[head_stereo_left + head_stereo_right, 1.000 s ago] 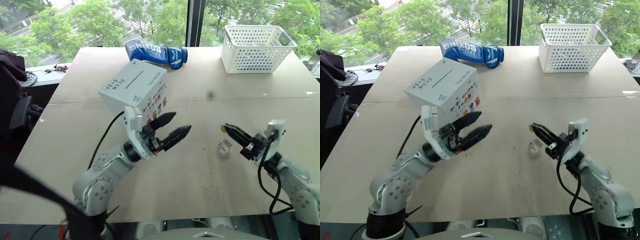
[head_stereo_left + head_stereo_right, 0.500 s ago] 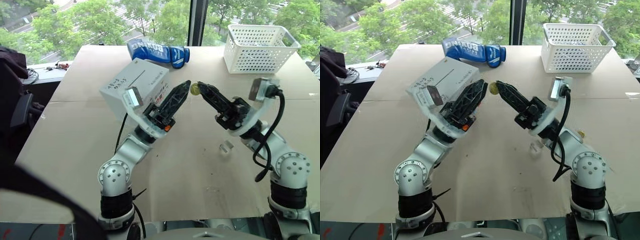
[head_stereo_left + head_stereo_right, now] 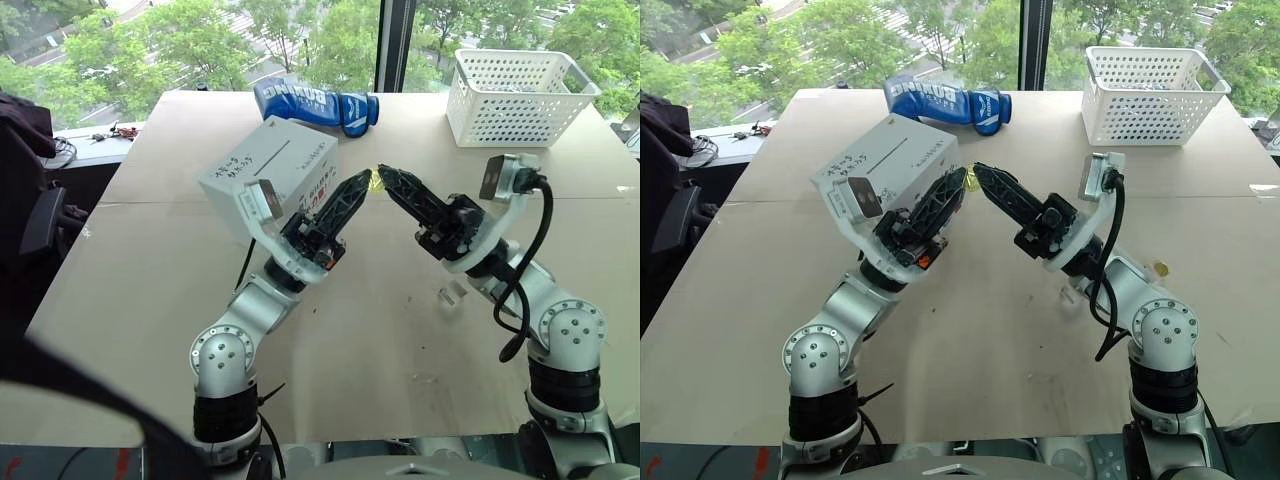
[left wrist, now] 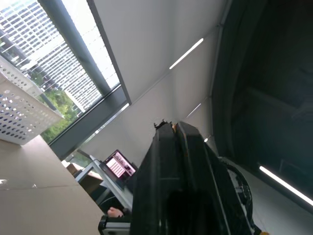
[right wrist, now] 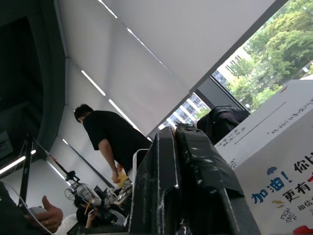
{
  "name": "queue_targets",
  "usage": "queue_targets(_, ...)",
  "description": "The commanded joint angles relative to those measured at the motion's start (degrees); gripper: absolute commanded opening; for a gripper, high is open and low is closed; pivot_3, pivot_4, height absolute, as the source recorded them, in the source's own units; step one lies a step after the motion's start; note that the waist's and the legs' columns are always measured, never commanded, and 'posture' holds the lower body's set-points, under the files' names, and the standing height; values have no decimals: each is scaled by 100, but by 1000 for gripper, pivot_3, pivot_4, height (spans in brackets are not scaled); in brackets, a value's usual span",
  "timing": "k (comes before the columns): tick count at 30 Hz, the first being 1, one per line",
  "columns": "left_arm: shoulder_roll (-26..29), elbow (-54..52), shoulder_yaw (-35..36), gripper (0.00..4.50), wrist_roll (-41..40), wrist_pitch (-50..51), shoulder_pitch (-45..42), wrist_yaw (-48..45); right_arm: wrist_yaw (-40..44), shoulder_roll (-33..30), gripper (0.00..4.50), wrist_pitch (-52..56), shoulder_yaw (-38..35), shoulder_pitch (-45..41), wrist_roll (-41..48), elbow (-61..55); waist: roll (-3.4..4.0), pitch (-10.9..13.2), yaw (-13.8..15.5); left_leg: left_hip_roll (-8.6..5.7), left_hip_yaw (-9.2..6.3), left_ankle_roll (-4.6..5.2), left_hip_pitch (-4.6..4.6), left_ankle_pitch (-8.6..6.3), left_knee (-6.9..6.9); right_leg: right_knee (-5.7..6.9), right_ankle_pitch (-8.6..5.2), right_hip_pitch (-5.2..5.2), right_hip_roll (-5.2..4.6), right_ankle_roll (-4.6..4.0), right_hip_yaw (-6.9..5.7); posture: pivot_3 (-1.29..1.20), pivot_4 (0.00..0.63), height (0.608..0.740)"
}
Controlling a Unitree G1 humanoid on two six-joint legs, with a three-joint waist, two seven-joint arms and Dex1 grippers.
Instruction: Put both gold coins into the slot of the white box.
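The white box point(image 3: 270, 170) sits tilted at the table's back left, its slot point(image 3: 272, 158) a thin dark line on the top face beside black handwriting. Both arms are raised in front of it, tip to tip. One gold coin point(image 3: 375, 180) sits exactly where the tips meet. My right gripper point(image 3: 384, 173) is shut on it from the right, and my left gripper point(image 3: 364, 181) is shut against it from the left; a gold speck point(image 4: 172, 126) shows at the left fingertips. The other gold coin point(image 3: 1159, 268) lies flat on the table behind my right arm.
A white perforated basket point(image 3: 520, 95) stands at the back right and a blue boxing glove point(image 3: 312, 105) lies behind the box. A small clear plastic block point(image 3: 452, 294) rests on the table under my right arm. People point(image 5: 110, 142) stand in the room behind.
Both arms rose from low over the table and came together; the right one brought the coin up and leftward. The left fingers, open a second ago, have shut at the coin.
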Motion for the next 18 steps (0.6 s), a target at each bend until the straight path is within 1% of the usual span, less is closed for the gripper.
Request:
queue_targets(1, 51, -209, -145, 26, -239, 75, 7, -130, 14, -10, 0, -80, -28, -154, 154, -210, 0, 0, 2, 0, 0, 0, 0, 0, 0, 0, 0, 0, 0, 0, 0, 0, 150, 704)
queue_targets(7, 65, -79, -140, 26, -299, 39, -26, -154, 24, -121, 0, -52, -61, -211, 228, -226, 0, 0, 2, 0, 0, 0, 0, 0, 0, -1, 0, 0, 0, 0, 0, 0, 150, 704)
queue_targets(10, 52, -43, -85, 0, -140, -92, -52, -121, 69, -194, 921, -37, -89, -225, 250, -211, 0, 0, 3, 0, 0, 0, 0, 0, 0, -1, 0, 0, 0, 0, 0, 0, 150, 704)
queue_targets(13, 168, -103, -51, 0, 119, -159, -81, -84, 18, -231, 2266, -170, -171, -254, 0, -164, 0, 0, 2, 0, 0, 0, 0, 0, 0, -1, 0, 0, 0, -1, 0, 0, 150, 704)
queue_targets(16, 492, -345, 97, 0, 260, -148, -129, 21, 102, -411, 3695, -201, -312, -258, -175, -42, 0, 0, 1, 0, -1, 0, 0, 0, -1, -1, -1, 0, 1, -1, -1, 0, 150, 704)
queue_targets(18, 856, -537, 341, 0, 245, -145, -252, 164, 259, -631, 3695, -189, -378, -226, -398, 30, -1, 3, 6, 1, -1, 0, 0, 0, -1, -2, -1, 0, 1, -1, -1, 0, 150, 704)
